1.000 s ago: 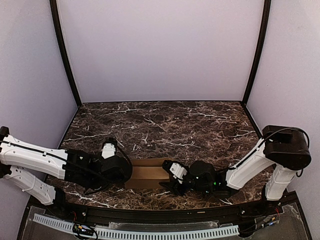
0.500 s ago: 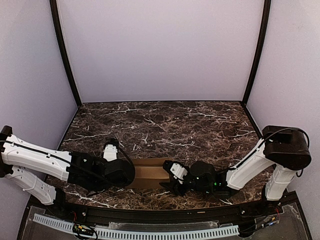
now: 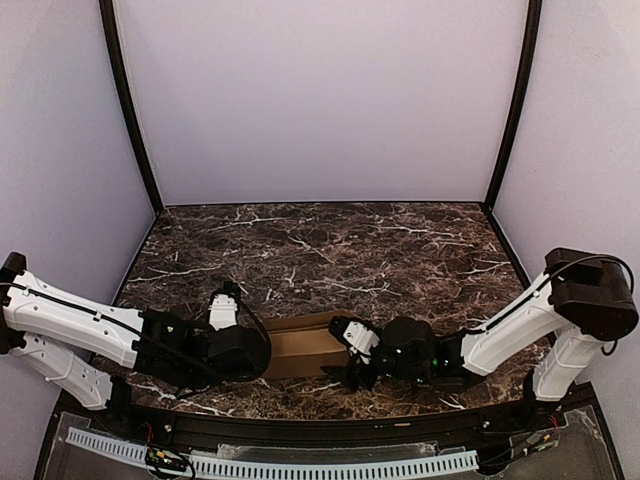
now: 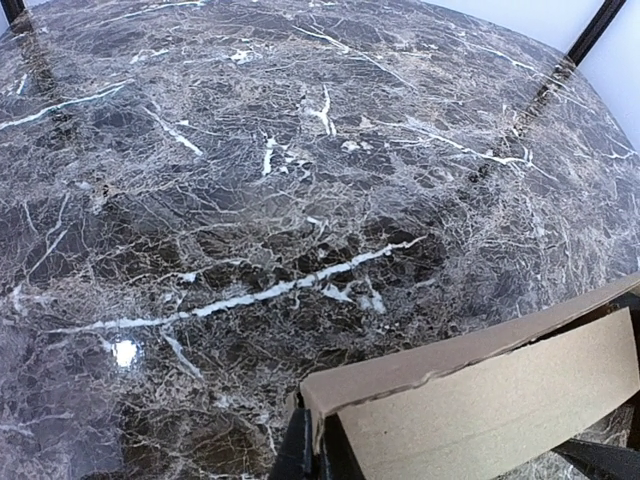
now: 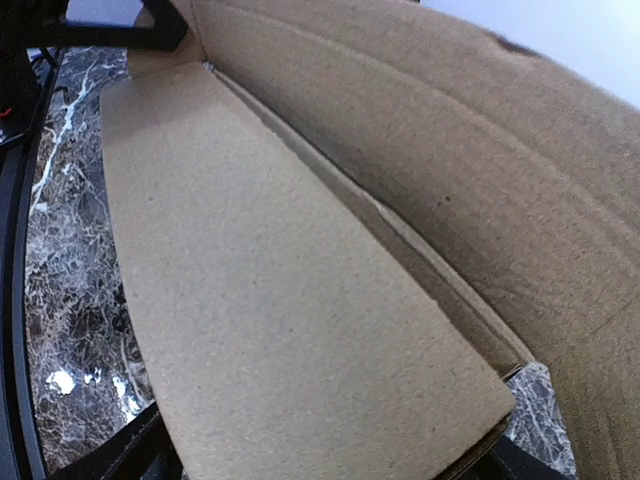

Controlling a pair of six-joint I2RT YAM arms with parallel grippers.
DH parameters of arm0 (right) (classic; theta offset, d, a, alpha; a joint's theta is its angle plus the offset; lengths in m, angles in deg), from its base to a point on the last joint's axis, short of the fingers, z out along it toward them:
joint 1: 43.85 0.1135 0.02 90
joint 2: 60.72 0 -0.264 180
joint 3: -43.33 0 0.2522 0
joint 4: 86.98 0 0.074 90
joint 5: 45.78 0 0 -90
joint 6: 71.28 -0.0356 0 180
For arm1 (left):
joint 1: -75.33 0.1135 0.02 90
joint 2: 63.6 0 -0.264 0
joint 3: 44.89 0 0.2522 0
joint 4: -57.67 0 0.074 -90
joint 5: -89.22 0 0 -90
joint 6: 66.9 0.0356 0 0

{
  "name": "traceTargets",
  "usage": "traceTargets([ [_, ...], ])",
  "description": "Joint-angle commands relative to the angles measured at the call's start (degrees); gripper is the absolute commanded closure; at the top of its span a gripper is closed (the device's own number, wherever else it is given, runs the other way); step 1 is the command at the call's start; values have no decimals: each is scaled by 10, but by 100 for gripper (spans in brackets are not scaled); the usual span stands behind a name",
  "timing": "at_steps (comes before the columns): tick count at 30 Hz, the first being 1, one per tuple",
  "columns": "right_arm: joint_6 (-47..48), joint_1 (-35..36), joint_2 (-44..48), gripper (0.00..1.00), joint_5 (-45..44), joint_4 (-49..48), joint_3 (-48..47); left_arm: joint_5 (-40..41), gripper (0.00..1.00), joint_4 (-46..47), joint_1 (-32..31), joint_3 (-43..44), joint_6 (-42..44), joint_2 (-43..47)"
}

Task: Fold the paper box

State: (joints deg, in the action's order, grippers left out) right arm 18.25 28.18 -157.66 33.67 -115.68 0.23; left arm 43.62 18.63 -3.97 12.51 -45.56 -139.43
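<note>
the tan cardboard paper box (image 3: 305, 345) lies on the dark marble table (image 3: 330, 250), lower centre of the top frame. the left gripper (image 4: 308, 455) is at its left end, the right gripper (image 3: 350, 355) at its right.

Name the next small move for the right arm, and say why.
Probably open the right pincer fully and draw it back from the inner flap: its jaws stand wide about it, while the left pincer pinches the box at its other end.
</note>
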Motion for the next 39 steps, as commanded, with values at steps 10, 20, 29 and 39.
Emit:
traceTargets([
  [10, -22, -30, 136, 11, 12, 74, 23, -85, 99, -17, -12, -28, -13, -11],
  [20, -40, -36, 175, 7, -9, 95, 86, -73, 99, -32, -12, -27, -16, 0],
  [29, -28, -39, 370, 11, 14, 254, 95, -65, 99, -53, -12, 4, -8, -24],
  [39, 12, -39, 481, 25, 34, 402, 22, -62, 99, -60, -12, 40, 3, -60],
])
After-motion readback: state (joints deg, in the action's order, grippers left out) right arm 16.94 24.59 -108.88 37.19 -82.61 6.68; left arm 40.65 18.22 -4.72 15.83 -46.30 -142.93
